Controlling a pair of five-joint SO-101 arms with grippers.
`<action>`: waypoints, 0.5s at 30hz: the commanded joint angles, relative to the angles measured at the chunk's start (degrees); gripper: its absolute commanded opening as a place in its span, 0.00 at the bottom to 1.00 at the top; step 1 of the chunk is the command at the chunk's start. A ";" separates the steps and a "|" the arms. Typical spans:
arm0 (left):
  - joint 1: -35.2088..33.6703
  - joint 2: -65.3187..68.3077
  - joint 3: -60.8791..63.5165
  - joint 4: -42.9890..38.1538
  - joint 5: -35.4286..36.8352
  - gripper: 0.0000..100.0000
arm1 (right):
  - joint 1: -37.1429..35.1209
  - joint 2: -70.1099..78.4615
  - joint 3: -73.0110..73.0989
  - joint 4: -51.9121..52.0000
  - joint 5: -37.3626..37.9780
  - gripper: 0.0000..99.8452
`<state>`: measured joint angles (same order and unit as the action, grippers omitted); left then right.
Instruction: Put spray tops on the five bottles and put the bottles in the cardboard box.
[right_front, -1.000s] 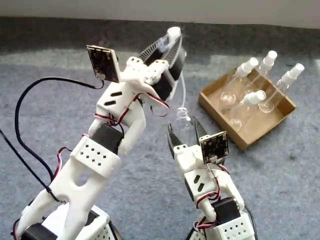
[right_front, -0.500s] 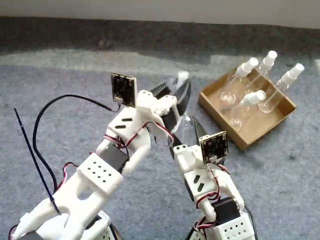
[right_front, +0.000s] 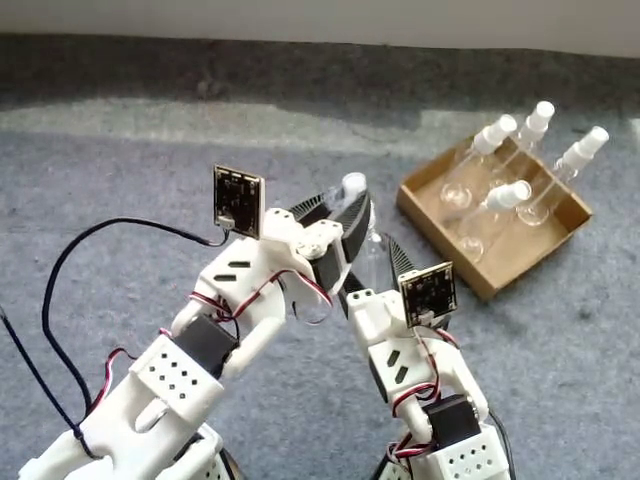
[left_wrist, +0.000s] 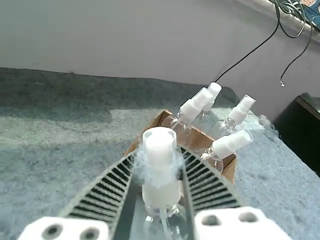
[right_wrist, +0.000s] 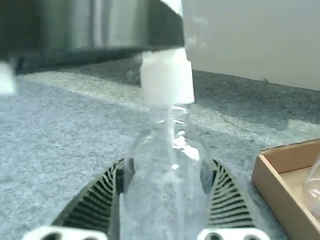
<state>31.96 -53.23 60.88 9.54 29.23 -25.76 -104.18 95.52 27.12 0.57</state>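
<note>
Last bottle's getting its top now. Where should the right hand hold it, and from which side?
I'd clamp the bottle by its round body below the neck, from the side. It stands upright, and the left hand holds the spray top at its neck, which must stay free.

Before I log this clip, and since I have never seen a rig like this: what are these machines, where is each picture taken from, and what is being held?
Two small robot arms sit side by side on a grey, carpet-like table. One picture looks down from above; the other two come from a camera on each arm's wrist. The left gripper is clamped on a white spray top, whose tube goes into the neck of a clear bottle held by the right gripper. Beside the arms, a cardboard box holds four capped bottles.
</note>
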 joint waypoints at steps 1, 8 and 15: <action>3.03 -1.98 -0.57 6.51 -0.26 0.00 | -0.04 -1.10 2.33 -1.45 -0.18 0.08; 3.38 -1.54 -0.66 8.35 -4.48 0.00 | -0.04 -1.10 2.42 -1.45 -0.09 0.08; 4.44 -1.63 -1.80 10.64 -10.73 0.00 | -0.22 -1.10 2.42 -1.45 10.55 0.08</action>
<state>34.95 -55.16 60.79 18.95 20.44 -25.49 -104.09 95.52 27.21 7.34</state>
